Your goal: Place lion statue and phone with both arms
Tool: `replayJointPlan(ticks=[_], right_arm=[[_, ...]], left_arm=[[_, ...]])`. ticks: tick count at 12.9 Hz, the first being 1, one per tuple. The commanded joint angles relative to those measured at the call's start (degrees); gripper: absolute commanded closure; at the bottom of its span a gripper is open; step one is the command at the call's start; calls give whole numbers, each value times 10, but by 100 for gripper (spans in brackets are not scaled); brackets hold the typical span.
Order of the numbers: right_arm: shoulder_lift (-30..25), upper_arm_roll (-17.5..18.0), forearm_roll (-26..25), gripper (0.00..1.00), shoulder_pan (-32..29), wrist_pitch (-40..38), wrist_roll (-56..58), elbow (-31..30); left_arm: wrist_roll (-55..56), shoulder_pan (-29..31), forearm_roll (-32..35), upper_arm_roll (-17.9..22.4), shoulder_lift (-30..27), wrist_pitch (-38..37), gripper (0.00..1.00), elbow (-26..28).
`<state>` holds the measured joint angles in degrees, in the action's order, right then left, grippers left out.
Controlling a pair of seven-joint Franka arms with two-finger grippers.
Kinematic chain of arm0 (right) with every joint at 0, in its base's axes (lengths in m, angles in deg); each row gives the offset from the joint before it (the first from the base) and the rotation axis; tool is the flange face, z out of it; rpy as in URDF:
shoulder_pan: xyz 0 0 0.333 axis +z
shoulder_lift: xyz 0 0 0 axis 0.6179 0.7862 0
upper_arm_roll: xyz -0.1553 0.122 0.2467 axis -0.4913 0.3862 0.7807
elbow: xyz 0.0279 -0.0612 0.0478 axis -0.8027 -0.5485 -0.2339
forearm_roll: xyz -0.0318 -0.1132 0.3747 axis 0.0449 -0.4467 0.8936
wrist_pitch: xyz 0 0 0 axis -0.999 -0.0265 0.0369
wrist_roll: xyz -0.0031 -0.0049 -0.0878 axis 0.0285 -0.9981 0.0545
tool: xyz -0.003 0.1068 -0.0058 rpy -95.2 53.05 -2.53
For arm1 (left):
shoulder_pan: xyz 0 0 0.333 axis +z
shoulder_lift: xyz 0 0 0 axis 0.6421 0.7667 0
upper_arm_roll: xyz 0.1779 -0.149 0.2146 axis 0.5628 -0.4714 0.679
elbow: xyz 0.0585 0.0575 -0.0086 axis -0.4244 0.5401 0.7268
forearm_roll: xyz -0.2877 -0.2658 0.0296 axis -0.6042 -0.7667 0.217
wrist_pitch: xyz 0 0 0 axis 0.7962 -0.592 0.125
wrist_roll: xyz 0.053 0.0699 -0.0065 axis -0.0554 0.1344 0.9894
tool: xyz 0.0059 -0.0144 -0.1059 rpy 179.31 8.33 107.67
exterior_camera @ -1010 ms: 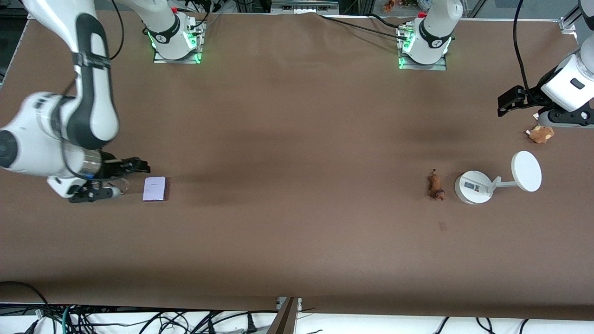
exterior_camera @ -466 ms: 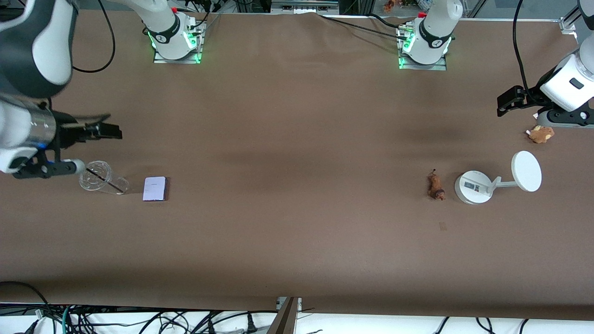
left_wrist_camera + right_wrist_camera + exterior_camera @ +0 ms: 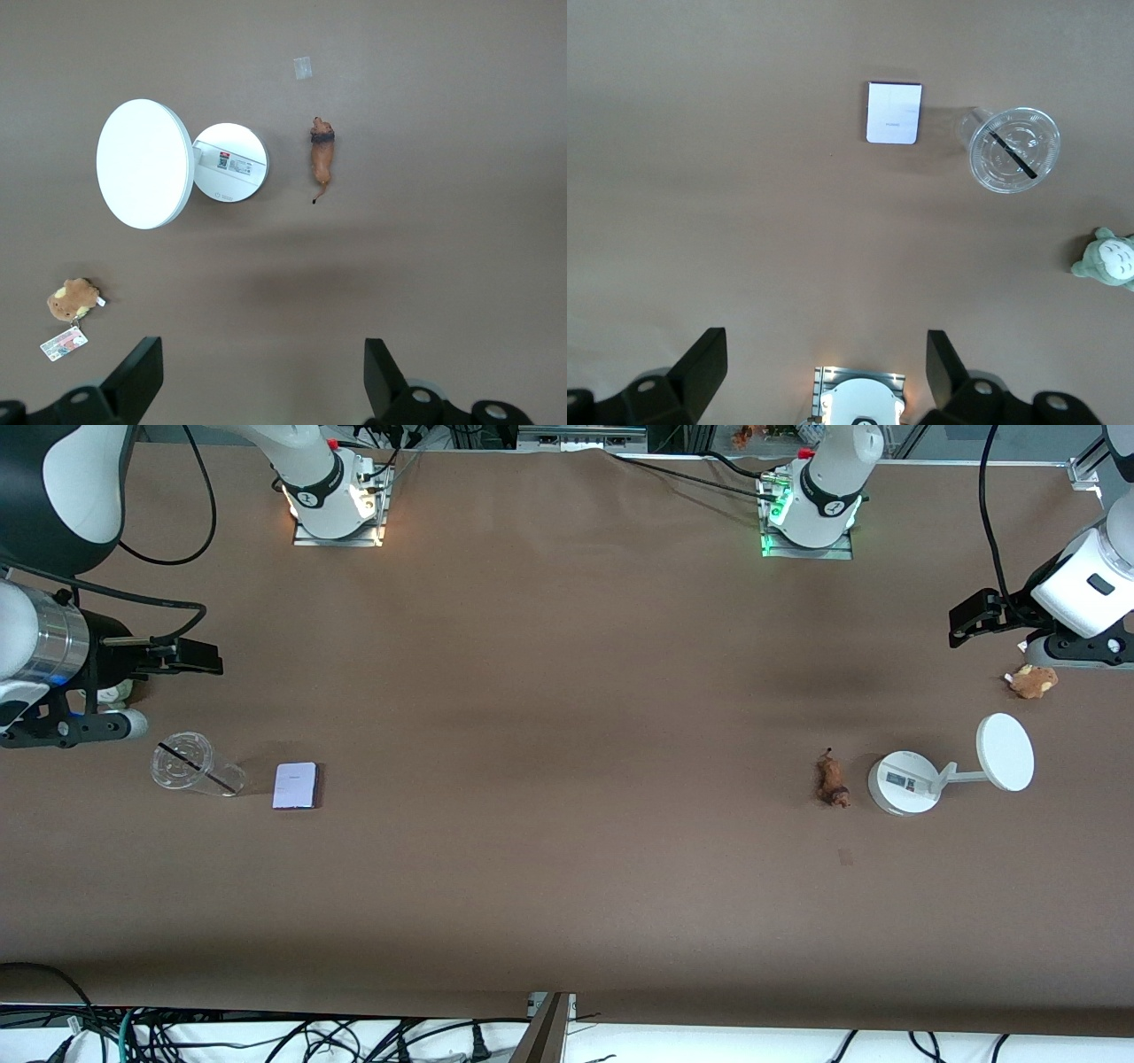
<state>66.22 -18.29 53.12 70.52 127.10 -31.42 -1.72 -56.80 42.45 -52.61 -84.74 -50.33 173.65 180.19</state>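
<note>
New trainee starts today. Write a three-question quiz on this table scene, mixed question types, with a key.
1. True or false: the small orange-brown lion figurine lies beside the white round-based stand.
2. What lies beside the flat pale lavender phone, toward the right arm's end of the table? A) clear plastic cup B) book C) bowl
3. Fill in: both the left hand and the right hand are ____ and hold nothing.

Key: 1 true; 2 A, the clear plastic cup; 3 open.
</note>
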Motion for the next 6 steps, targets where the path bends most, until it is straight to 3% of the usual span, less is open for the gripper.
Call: replayJointPlan(ticks=[1, 3, 4, 6], right_arm=[[1, -1, -8, 1, 0, -14, -5, 15], [-19, 17, -7, 1, -19, -16, -14, 14], [-26, 60, -11, 1, -58, -20, -32, 14], [-53, 207, -73, 1, -155, -20, -68, 11]], left_arm=[[-2, -2, -16, 2, 7, -11, 0, -17], [-2, -2, -16, 2, 12, -11, 0, -23], [-2, -2, -16, 2, 12, -11, 0, -23], [-2, -2, -16, 2, 12, -11, 0, -23]])
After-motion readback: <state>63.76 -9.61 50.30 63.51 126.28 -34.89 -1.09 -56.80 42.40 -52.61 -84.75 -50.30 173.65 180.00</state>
